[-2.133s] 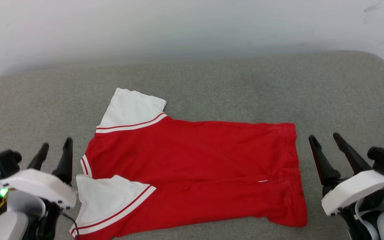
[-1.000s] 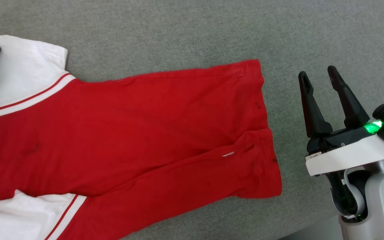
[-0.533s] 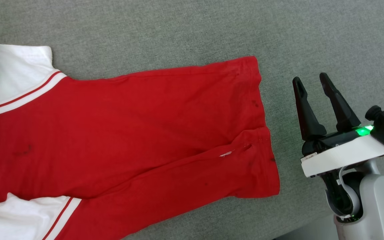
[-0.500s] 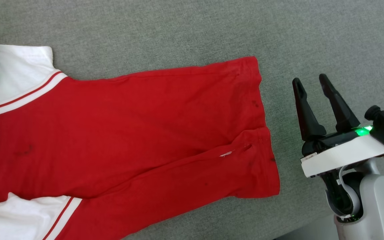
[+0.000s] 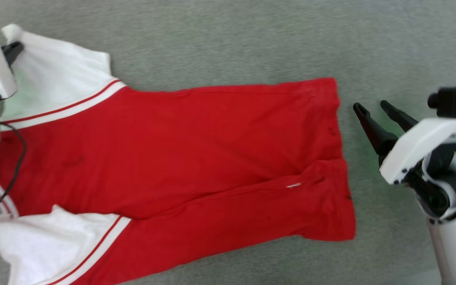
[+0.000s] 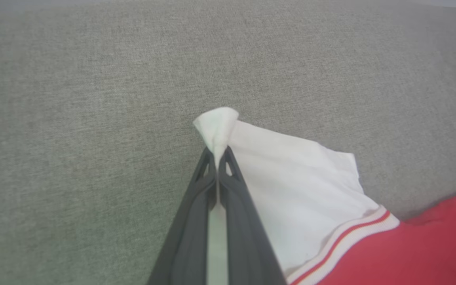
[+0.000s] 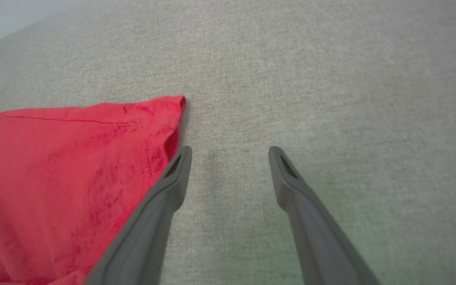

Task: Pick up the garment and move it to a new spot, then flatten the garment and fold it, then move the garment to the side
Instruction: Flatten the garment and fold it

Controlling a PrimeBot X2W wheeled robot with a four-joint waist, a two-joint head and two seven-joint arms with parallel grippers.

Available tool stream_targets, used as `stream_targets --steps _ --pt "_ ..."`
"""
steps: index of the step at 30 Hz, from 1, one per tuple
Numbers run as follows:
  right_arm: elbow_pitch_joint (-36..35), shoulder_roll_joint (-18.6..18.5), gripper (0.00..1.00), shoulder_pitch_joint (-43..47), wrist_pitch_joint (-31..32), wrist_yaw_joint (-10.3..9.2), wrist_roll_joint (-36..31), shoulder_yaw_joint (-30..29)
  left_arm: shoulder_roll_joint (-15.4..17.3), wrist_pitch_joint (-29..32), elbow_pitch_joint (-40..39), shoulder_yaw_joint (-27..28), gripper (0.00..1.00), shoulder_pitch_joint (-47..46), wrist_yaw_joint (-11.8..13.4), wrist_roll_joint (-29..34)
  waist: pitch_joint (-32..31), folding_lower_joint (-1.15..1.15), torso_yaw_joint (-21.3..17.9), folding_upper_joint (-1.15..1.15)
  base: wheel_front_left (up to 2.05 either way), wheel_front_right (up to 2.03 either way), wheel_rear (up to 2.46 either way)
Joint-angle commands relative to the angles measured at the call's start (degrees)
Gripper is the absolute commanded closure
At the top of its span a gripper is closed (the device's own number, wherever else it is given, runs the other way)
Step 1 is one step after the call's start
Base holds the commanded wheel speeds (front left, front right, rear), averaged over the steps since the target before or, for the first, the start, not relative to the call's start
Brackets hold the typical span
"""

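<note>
Where the red soft-knit T-shirt with white, stripe-edged sleeves (image 5: 172, 150) lies spread flat across the grey coarse-woven cushion (image 5: 228, 39), the left gripper (image 6: 217, 156) is pinched tight on the far sleeve's corner, bunching it into a small peak. The right gripper (image 7: 230, 152) gapes empty just beside the hem, possibly grazing it.
</note>
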Motion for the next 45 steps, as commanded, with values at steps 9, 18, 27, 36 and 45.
stream_targets --steps 9,18,27,36,45 --pt "5.63 -3.35 0.0 -9.06 12.25 -0.02 1.31 4.0 -1.82 -2.26 -5.16 -1.01 1.0 -0.46 -1.25 0.63 1.65 0.0 6.69 0.0 0.0 0.0 0.0" --pt "11.0 -3.76 1.0 -10.57 25.63 -0.02 1.87 6.99 -2.48 -4.34 -6.66 -0.75 1.0 1.35 -1.79 -0.07 1.8 0.0 9.15 0.0 0.0 0.0 0.0" --pt "4.05 -5.87 1.0 -10.98 22.44 -0.02 0.22 2.42 -3.23 -8.63 -6.9 0.62 1.0 5.96 -2.5 -1.8 -2.58 0.0 10.43 0.0 0.0 0.0 0.0" --pt "-2.5 -4.54 1.0 -2.42 19.91 -0.02 -1.07 -1.51 -2.74 -14.88 -10.98 2.7 1.0 17.31 -0.76 -3.33 -8.73 0.0 11.3 0.0 0.0 0.0 0.0" --pt "-2.94 -2.07 1.0 8.49 18.0 -0.03 -0.35 -6.0 -5.17 -21.71 -16.72 5.17 1.0 36.56 2.77 -7.59 -14.67 0.0 12.45 0.0 0.0 0.0 0.0"
